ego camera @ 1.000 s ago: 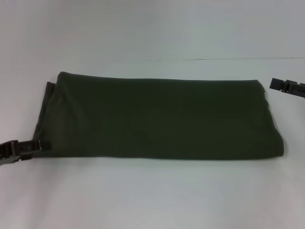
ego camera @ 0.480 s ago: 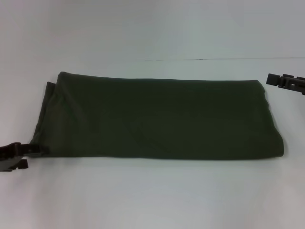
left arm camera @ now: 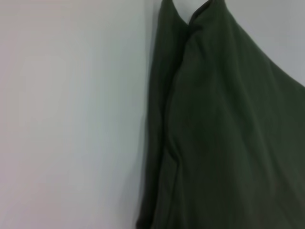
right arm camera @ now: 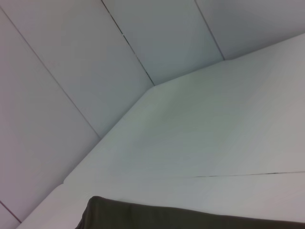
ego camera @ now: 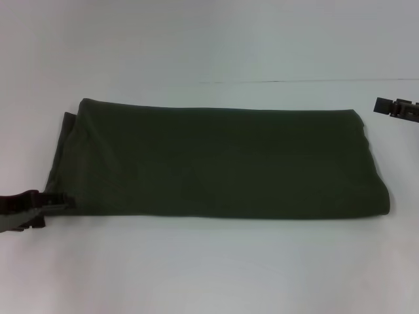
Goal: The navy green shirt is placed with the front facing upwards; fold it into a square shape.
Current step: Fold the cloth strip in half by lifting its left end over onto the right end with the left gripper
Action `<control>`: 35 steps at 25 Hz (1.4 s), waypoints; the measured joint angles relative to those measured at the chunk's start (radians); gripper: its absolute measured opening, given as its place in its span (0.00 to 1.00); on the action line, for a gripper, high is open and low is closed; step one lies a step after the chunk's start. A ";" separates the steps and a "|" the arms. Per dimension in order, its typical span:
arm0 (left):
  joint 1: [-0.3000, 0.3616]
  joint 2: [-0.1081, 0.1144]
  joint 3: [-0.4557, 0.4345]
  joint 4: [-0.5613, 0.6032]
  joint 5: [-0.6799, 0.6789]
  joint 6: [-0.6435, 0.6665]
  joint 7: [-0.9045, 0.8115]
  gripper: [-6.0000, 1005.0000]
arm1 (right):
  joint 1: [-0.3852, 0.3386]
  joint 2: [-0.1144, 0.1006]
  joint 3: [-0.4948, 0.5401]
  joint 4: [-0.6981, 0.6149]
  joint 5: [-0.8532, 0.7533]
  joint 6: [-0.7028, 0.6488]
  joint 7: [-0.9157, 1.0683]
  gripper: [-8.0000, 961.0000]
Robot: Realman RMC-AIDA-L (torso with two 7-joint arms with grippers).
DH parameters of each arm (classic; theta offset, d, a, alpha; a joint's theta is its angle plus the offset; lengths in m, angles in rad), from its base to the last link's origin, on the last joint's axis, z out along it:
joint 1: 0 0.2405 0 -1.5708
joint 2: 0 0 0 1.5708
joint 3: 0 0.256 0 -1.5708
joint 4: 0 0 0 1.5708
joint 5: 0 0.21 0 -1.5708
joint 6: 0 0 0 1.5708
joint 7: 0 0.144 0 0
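The navy green shirt (ego camera: 216, 160) lies on the white table (ego camera: 209, 268) as a long dark green rectangle, plain side up, with no lettering showing. Its layered left edge (left arm camera: 219, 133) runs down the middle of the left wrist view. A thin strip of the shirt (right arm camera: 190, 220) shows in the right wrist view. My left gripper (ego camera: 55, 201) is low at the shirt's near left corner, touching the cloth's edge. My right gripper (ego camera: 395, 106) hangs off the shirt's far right corner, apart from the cloth.
A thin seam line (ego camera: 294, 81) runs across the table behind the shirt. White wall panels (right arm camera: 119, 62) stand beyond the table's far edge.
My left gripper has edged right, up against the shirt's near left corner. My right gripper has shifted slightly up and toward the right edge of view. The shirt has not moved.
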 joint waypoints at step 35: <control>-0.082 0.008 0.013 -0.055 0.044 -0.065 0.000 0.88 | -0.009 -0.001 0.017 0.000 0.012 -0.003 0.002 0.95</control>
